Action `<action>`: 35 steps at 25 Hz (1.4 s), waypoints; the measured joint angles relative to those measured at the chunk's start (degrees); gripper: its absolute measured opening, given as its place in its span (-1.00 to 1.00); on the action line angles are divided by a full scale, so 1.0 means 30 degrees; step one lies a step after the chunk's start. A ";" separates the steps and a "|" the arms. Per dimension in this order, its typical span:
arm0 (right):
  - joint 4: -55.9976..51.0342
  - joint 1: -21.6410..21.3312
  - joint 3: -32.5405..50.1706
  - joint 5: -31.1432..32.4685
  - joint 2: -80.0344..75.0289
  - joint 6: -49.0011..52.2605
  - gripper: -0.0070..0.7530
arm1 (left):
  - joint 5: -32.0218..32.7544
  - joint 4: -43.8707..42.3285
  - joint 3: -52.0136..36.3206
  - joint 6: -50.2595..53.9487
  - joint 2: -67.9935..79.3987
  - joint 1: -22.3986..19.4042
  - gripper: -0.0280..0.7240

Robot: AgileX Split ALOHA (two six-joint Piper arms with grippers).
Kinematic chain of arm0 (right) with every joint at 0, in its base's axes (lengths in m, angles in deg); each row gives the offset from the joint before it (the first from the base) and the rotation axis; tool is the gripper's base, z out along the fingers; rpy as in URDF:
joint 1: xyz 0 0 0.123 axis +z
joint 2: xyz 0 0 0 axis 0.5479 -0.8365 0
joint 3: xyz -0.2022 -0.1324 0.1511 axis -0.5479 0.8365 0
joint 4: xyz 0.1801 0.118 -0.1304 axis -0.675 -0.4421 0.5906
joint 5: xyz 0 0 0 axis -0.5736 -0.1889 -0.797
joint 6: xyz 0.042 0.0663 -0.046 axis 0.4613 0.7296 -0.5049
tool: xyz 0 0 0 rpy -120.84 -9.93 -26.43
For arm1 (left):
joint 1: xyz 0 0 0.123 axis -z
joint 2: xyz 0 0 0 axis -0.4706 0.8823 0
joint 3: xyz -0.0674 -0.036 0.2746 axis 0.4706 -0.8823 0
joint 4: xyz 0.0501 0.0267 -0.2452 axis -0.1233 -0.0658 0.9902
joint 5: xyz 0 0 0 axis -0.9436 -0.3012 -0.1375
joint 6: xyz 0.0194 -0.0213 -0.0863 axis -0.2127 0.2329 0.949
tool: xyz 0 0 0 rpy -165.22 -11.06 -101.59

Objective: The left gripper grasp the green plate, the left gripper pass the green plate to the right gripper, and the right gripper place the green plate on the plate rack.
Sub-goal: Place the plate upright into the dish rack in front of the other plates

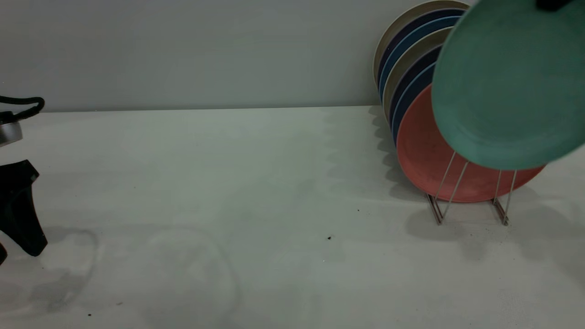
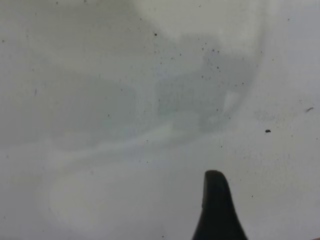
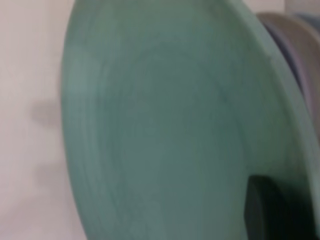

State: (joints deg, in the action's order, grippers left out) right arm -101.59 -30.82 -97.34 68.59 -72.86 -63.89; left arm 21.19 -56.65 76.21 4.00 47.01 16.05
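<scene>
The green plate (image 1: 507, 87) hangs tilted in the air at the far right, just above and in front of the plate rack (image 1: 470, 194). My right gripper (image 1: 553, 3) is shut on its top rim and barely shows at the frame's upper edge. In the right wrist view the green plate (image 3: 165, 125) fills the frame, with one black finger (image 3: 264, 210) pressed on its face. My left gripper (image 1: 17, 253) hovers low over the table at the far left, open and holding nothing. Only one of its fingers (image 2: 216, 212) shows in the left wrist view.
The rack holds a salmon-pink plate (image 1: 422, 155) at the front, with several blue and beige plates (image 1: 406, 59) behind it, leaning toward the grey wall. The white table (image 1: 256, 183) spreads between the two arms.
</scene>
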 joint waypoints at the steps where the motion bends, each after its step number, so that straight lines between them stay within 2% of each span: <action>1: -0.0237 0.0000 -0.0082 -0.0096 -0.0021 -0.0275 -0.81 | 0.0000 0.0000 0.0000 0.0000 0.0000 0.0000 0.50; 10: -0.0270 0.0000 -0.0597 -0.1887 -0.1149 0.0725 -0.81 | 0.0000 -0.0007 0.0000 0.0000 0.0000 0.0007 0.49; 26: 0.0541 0.0000 -0.0612 -0.2335 -0.2078 0.2478 -0.79 | -0.0162 -0.0022 0.0000 0.0036 0.0000 0.0007 0.48; 30: 0.0367 0.0000 -0.0612 -0.1846 -0.2078 0.2644 -0.68 | -0.0162 -0.0004 0.0000 0.0082 0.0000 0.0007 0.48; 35: -0.0396 0.0000 -0.0612 -0.0945 -0.2078 0.2720 -0.36 | -0.0214 0.0043 0.0000 0.0082 0.0000 0.0007 0.48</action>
State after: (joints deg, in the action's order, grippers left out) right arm -102.78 -30.82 -99.18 65.75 -79.09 -55.73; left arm 20.55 -56.52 76.21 4.25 47.01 16.07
